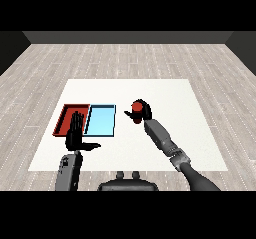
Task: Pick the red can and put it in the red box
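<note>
The right hand (141, 111) has its fingers curled round the red can (137, 106) near the tabletop's middle, so the carry leftward over the blue tray (100, 120) to the red tray (64, 114) seems next, while the left hand (76, 133) rests with straight fingers.

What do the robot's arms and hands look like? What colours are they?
Both arms are grey tubes made of chunky, boxy sections. The left arm is short and blocky here. The right arm looks longer, with a darker grey rounded part near the bottom. Each ends in a black hand with fingers and a thumb: left hand, right hand. No cables show, but the left forearm has small dark markings.
</note>
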`<action>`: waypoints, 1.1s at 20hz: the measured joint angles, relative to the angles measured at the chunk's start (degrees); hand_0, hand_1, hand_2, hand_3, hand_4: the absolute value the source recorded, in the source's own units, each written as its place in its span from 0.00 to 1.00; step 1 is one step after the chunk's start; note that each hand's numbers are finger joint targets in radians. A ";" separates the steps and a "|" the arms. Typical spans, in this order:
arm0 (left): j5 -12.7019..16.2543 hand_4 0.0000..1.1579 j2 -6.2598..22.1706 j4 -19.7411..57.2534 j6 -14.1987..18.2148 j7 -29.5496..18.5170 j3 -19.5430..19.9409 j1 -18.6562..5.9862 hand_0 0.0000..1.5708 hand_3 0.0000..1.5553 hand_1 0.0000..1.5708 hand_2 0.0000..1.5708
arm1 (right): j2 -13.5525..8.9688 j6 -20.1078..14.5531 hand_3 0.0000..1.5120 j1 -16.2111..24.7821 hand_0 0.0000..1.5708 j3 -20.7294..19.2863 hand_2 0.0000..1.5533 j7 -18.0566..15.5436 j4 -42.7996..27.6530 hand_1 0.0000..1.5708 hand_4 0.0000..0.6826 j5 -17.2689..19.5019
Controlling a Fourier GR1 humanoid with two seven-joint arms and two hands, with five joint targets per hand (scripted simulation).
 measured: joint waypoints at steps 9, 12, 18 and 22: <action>-2.44 0.00 -1.29 -3.37 2.13 5.78 -6.13 -2.20 0.00 0.00 0.00 0.00 | -4.53 -1.90 0.92 8.35 0.95 1.07 0.93 3.00 -21.73 0.95 0.92 2.52; -4.12 0.00 -1.62 -4.16 4.00 9.21 -9.20 -3.48 0.00 0.00 0.00 0.00 | -4.15 -4.78 0.92 11.40 0.95 2.67 0.93 5.50 -29.72 0.95 0.92 4.23; -5.49 0.00 -1.79 -5.36 6.15 13.14 -12.45 -4.61 0.00 0.00 0.00 0.00 | -4.20 -10.53 0.91 17.86 0.92 6.09 0.90 12.42 -45.65 0.92 0.92 9.62; -6.80 0.00 -1.88 -3.88 9.61 15.07 -16.44 -6.51 0.00 0.00 0.00 0.00 | -4.02 -11.07 0.92 21.37 0.90 6.95 0.91 14.43 -52.51 0.90 0.92 12.34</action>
